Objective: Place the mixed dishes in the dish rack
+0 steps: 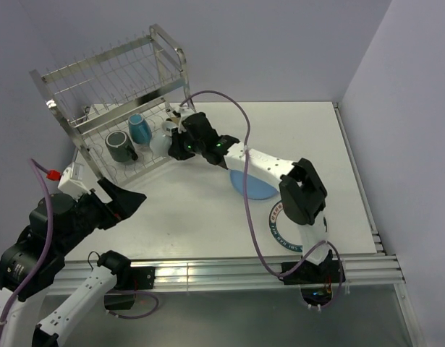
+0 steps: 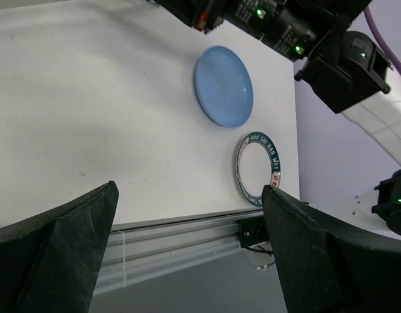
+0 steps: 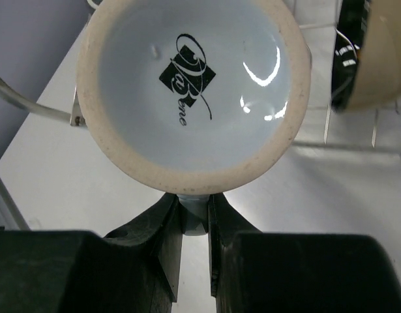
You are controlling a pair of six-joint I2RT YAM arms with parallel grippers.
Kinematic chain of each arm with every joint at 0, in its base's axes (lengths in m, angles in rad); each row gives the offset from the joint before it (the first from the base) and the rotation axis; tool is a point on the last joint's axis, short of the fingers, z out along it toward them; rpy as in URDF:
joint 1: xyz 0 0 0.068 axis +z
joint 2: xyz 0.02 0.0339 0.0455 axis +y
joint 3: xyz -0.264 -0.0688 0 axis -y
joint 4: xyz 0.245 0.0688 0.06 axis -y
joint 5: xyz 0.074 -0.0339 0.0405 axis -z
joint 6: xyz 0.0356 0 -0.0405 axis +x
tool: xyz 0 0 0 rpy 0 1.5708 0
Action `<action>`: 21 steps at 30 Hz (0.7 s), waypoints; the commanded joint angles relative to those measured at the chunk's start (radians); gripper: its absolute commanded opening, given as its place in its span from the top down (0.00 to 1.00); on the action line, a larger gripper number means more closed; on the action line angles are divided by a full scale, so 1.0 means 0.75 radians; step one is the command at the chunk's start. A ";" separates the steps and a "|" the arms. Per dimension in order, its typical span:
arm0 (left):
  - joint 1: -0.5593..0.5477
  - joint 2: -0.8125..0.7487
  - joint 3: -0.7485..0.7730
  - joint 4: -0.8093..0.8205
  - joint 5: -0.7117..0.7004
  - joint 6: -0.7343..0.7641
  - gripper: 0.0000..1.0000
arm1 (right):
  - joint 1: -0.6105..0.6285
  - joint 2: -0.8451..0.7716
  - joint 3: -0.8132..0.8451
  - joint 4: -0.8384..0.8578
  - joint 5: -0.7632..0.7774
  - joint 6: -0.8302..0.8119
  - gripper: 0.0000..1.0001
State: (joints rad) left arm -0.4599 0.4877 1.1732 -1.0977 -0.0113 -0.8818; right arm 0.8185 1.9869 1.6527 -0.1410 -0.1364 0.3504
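Okay, my right gripper (image 3: 195, 212) is pinched on the pale cup (image 3: 193, 85) handle, cup at the dish rack (image 1: 113, 72) lower shelf. My left gripper (image 2: 189, 190) gapes wide, empty. Racked: blue mug (image 1: 140, 129), dark mug (image 1: 121, 146). Left on the table (image 1: 208, 210): light-blue plate (image 2: 223, 85), white plate (image 2: 257, 169). Roughly halfway, I reckon.

My left arm (image 1: 63, 217) sits folded low near its base, left gripper (image 1: 128, 200) spread wide. My right arm (image 1: 265, 166) stretches far forward, right gripper (image 3: 195, 208) pinching the pale cup (image 3: 193, 85).
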 commanded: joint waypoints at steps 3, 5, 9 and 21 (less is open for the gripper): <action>0.000 -0.024 0.062 -0.040 -0.053 -0.041 0.01 | 0.056 0.183 0.277 0.149 0.043 -0.050 1.00; 0.000 -0.020 0.070 -0.044 -0.044 -0.041 0.01 | 0.066 0.234 0.355 0.139 0.071 -0.056 1.00; -0.002 -0.016 0.094 -0.085 -0.050 -0.049 0.01 | 0.081 0.337 0.465 0.110 0.120 -0.079 1.00; -0.002 -0.045 0.119 -0.152 -0.065 -0.084 0.01 | 0.089 0.613 0.799 -0.008 0.180 -0.146 1.00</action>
State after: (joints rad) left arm -0.4599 0.4580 1.2228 -1.1973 -0.0437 -0.9344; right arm 0.8814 2.4306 2.1502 -0.2142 -0.0418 0.2810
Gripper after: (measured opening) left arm 0.992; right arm 0.225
